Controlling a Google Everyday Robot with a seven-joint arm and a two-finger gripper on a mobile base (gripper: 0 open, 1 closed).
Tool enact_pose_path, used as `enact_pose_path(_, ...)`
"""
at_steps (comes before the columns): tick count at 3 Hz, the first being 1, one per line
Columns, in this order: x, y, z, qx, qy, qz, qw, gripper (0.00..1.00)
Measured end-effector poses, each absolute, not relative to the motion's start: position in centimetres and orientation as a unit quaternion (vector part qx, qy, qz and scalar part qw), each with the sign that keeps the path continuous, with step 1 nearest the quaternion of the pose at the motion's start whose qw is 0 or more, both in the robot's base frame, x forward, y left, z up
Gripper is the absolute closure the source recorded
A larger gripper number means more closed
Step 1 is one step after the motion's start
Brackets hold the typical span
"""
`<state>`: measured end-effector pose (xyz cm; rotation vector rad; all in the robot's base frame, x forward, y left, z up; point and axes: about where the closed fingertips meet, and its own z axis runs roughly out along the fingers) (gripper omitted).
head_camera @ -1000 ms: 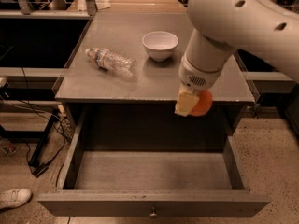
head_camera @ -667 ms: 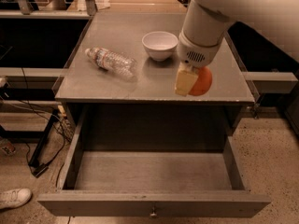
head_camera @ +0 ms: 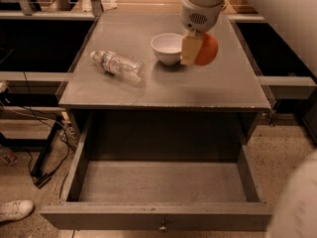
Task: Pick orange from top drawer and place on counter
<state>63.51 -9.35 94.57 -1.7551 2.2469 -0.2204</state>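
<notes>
My gripper (head_camera: 198,51) is shut on the orange (head_camera: 207,49) and holds it above the counter (head_camera: 198,86), just right of the white bowl. One cream-coloured finger (head_camera: 190,49) covers the orange's left side. The orange does not touch the counter. The top drawer (head_camera: 158,182) stands pulled open below the counter; its grey floor is bare and its small knob (head_camera: 162,226) shows at the front panel's centre.
A white bowl (head_camera: 167,47) sits on the counter next to the gripper. A clear plastic bottle (head_camera: 119,64) lies on its side at the counter's left. Cables and a white shoe (head_camera: 15,209) lie on the floor at left.
My gripper has carried the orange from over the counter's front right edge back and up, to beside the white bowl. The drawer has stayed open.
</notes>
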Motion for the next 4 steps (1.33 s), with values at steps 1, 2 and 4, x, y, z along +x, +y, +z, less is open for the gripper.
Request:
enact_pose_path(1, 68.3, -9.5, 93.4, -0.611, 0.779, -0.082, 0.118, 1.00)
enact_pose_path(2, 72.5, -11.9, 90.6, -0.594, 0.794, -0.087, 0.096, 1.00)
enact_pose_path(4, 75.8, -21.8, 86.9, -0.523, 0.841, -0.106, 0.088, 1.00)
